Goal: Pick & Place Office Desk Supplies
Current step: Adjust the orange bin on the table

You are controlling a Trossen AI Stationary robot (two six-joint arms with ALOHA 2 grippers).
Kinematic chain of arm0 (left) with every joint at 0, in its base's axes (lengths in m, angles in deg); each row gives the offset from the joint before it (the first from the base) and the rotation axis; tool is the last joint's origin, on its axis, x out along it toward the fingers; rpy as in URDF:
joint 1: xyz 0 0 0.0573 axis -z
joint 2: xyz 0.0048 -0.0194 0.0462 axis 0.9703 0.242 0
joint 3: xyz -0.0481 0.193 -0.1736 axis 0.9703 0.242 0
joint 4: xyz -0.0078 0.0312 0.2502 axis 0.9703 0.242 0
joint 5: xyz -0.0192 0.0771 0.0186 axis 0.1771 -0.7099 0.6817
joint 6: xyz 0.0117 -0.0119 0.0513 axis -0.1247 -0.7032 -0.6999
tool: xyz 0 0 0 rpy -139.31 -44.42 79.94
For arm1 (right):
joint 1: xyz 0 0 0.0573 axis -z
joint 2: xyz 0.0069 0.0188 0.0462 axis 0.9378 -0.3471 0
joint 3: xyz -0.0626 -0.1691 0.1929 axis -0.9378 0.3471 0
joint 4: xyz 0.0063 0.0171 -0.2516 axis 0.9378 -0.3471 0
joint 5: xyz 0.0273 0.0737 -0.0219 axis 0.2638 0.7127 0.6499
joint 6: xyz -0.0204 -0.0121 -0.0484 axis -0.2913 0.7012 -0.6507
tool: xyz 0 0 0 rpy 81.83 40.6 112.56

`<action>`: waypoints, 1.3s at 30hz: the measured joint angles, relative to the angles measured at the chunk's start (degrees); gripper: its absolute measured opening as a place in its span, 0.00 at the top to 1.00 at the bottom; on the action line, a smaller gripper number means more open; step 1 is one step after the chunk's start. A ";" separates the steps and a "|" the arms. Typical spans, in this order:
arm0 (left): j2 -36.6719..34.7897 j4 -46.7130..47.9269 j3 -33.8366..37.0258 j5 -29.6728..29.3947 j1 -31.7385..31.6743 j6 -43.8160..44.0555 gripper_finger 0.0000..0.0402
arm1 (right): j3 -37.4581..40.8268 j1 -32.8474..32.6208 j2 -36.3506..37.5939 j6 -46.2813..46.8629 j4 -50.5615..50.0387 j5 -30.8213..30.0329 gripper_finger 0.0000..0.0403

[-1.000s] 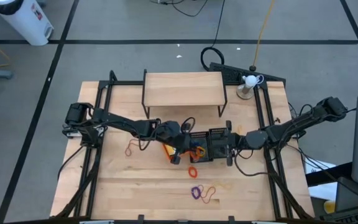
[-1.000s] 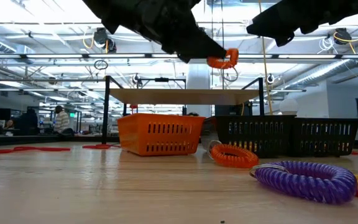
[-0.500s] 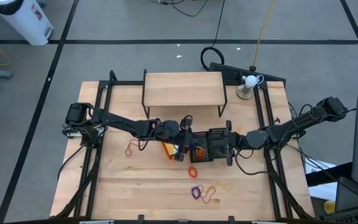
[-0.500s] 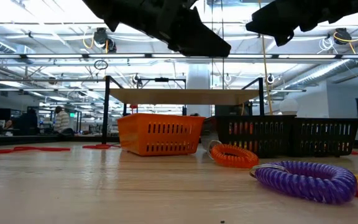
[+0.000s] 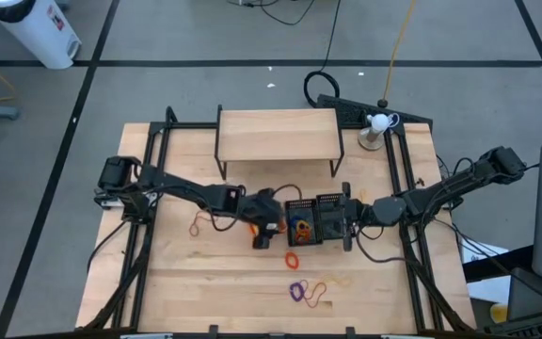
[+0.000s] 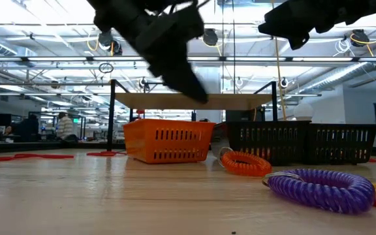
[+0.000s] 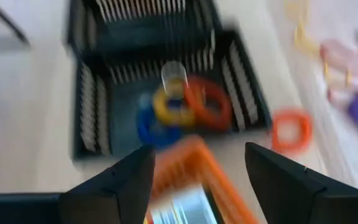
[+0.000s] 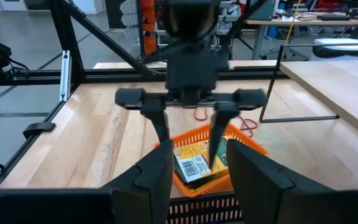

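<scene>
My left gripper (image 7: 197, 180) is open and holds nothing. It hangs over the orange tray (image 5: 255, 227), pointing down toward the nearer black mesh tray (image 7: 92, 118). That tray holds a blue loop (image 7: 151, 127), a yellow loop (image 7: 169, 106) and an orange-red coil loop (image 7: 210, 102). Crayon boxes (image 8: 194, 163) lie in the orange tray (image 8: 241, 146). My right gripper (image 8: 197, 177) is open and raised beside the second black mesh tray (image 5: 330, 218). An orange coil loop (image 6: 243, 163) and a purple one (image 6: 322, 189) lie flat on the table.
The wooden shelf riser (image 5: 277, 135) stands behind the trays. A red loop (image 5: 199, 224) lies on the table left of the orange tray. More loops (image 5: 318, 292) lie near the front, beside the purple one. Black frame rails (image 5: 149, 169) run along both table sides.
My left gripper has opened and let go of an orange coil loop that it held up above the trays; the loop is gone from between its fingers. The gripper has then tipped downward, rolled, and drawn back a little toward the orange tray.
</scene>
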 joint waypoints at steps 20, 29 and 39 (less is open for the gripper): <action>0.00 17.39 0.00 2.64 6.25 12.33 0.57 | 0.00 0.00 0.00 1.64 0.00 0.01 0.65; 0.00 27.13 -0.04 1.12 7.33 16.31 0.81 | 0.00 0.00 0.00 1.64 0.02 0.01 0.65; -0.07 31.23 -0.09 1.91 10.50 20.90 0.96 | 0.00 0.00 0.00 2.08 0.02 0.01 0.65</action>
